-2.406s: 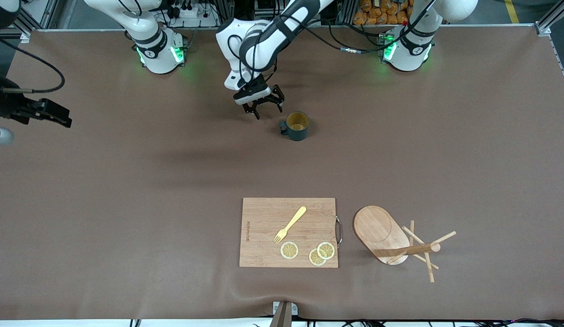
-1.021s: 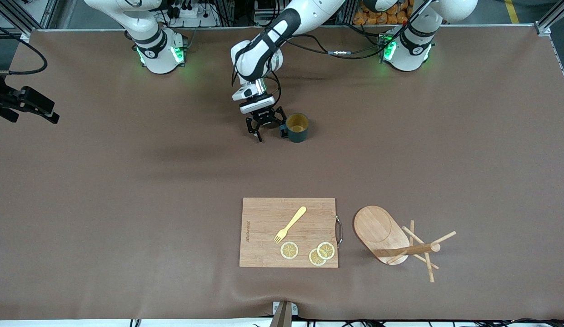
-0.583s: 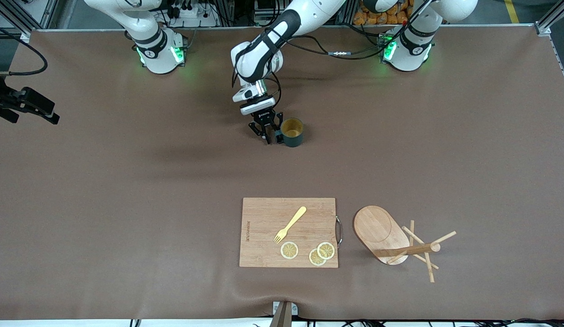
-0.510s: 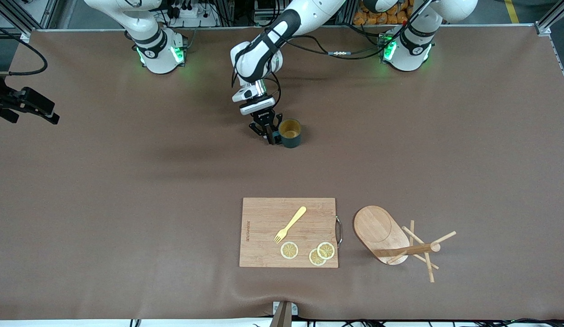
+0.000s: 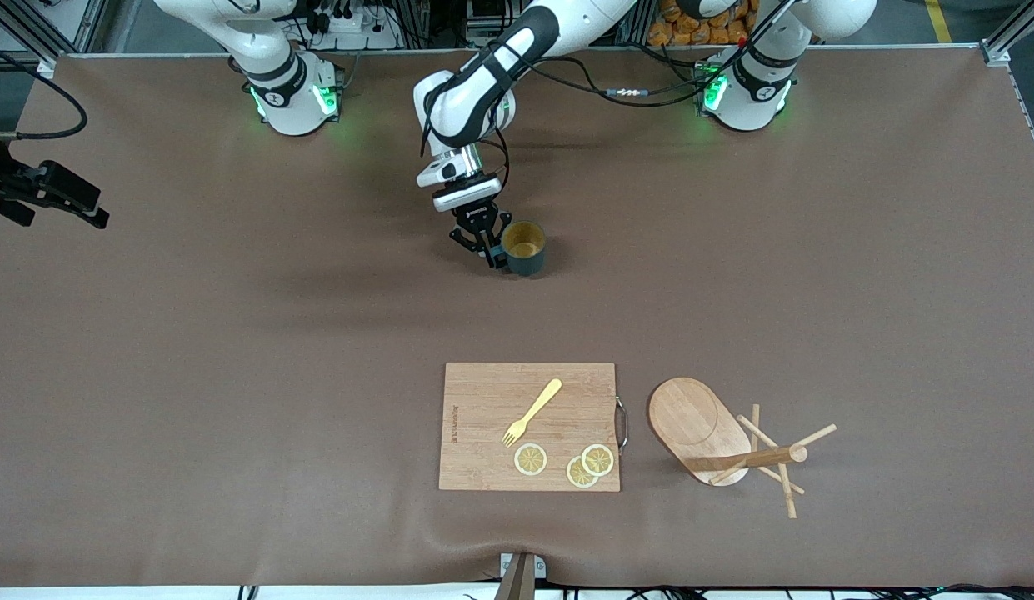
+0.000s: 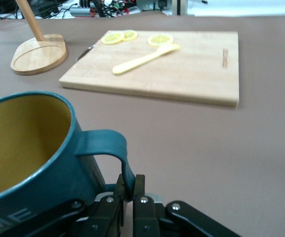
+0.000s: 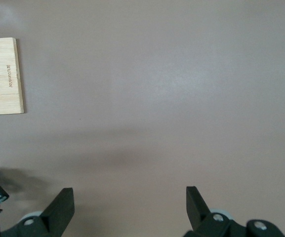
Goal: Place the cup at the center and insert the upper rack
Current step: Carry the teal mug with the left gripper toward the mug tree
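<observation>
Farther from the front camera than the cutting board [image 5: 529, 426], the left gripper [image 5: 490, 247] has its fingers [image 6: 132, 186] pinched on the handle of the cup [image 5: 524, 247]. Beside the board stands the upright upper rack [image 5: 721, 442]. The right gripper [image 7: 128, 202] waits, fingers spread wide.

Broad brown-covered table [image 5: 233, 375], aluminium frame posts [image 5: 1004, 37] at its corners, evenly lit.
</observation>
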Tool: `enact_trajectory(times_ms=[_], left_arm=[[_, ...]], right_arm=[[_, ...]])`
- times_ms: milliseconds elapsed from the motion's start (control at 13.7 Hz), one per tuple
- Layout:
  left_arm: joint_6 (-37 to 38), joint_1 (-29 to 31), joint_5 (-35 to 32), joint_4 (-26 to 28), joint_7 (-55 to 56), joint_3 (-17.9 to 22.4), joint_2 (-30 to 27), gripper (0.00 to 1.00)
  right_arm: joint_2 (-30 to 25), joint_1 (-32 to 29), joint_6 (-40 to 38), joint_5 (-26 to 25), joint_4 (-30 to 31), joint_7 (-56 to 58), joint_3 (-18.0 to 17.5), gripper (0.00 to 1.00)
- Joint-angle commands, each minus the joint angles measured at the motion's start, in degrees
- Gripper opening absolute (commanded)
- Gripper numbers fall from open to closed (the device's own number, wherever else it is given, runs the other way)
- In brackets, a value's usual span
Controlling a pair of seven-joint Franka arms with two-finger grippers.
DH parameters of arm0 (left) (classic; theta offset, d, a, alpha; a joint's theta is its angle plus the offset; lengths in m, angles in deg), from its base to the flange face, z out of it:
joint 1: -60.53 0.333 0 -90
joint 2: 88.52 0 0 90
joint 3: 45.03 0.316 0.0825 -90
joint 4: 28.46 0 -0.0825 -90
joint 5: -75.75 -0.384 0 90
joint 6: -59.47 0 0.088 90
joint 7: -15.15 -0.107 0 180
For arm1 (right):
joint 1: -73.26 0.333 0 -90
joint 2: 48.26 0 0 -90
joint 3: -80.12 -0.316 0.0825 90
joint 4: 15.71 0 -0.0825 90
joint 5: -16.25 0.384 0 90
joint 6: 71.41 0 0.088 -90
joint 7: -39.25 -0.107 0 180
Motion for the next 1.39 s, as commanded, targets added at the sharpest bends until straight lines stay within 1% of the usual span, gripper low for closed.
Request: enact_trajectory(times_ms=[0,146,219,365,438,656,875,1021,1167,1312], left_arm=[[0.5,4.1,3.5,-2.5,-1.8,-0.4,-3.6,0.00],[-0.4,8.7,6.6,-3.0,-5.5,-1.0,-6.4,0.00],[-0.8,10.8,9.4,-3.0,-9.5,-1.0,-8.3,0.00],[-1.2,15.0,17.7,-3.5,-18.5,-0.9,-11.8,0.00],[-1.2,17.0,21.0,-4.9,-21.5,-0.9,-12.5,0.00],[-2.5,22.7,27.7,-7.8,-25.4,-1.0,-12.6,0.00],[-2.8,28.4,33.6,-8.5,-30.3,-1.0,-12.6,0.00],[-6.3,32.8,37.7,-8.5,-32.3,-1.0,-12.7,0.00],[-9.8,36.4,44.6,-8.4,-32.8,-0.9,-13.3,0.00],[-13.3,39.2,49.2,-8.3,-33.0,-0.9,-13.2,0.00]], right_arm=[[0.5,0.0,-0.7,-0.1,-1.3,0.1,0.2,1.00],[0.5,0.0,-0.7,-0.1,-1.2,0.1,0.2,1.00],[0.5,0.0,-0.7,-0.1,-1.2,0.1,0.2,1.00],[0.5,0.0,-0.8,-0.1,-1.2,0.1,0.1,1.00],[0.5,0.0,-0.9,-0.1,-1.2,0.1,0.2,1.00],[0.5,0.1,-1.0,-0.1,-1.2,0.0,0.1,1.00],[0.5,0.1,-1.1,-0.1,-1.2,0.0,0.1,1.00],[0.5,0.1,-1.2,-0.1,-1.2,0.0,0.2,1.00],[0.5,0.1,-1.2,-0.1,-1.1,0.0,0.2,1.00],[0.5,0.1,-1.3,-0.1,-1.1,0.0,0.2,1.00]])
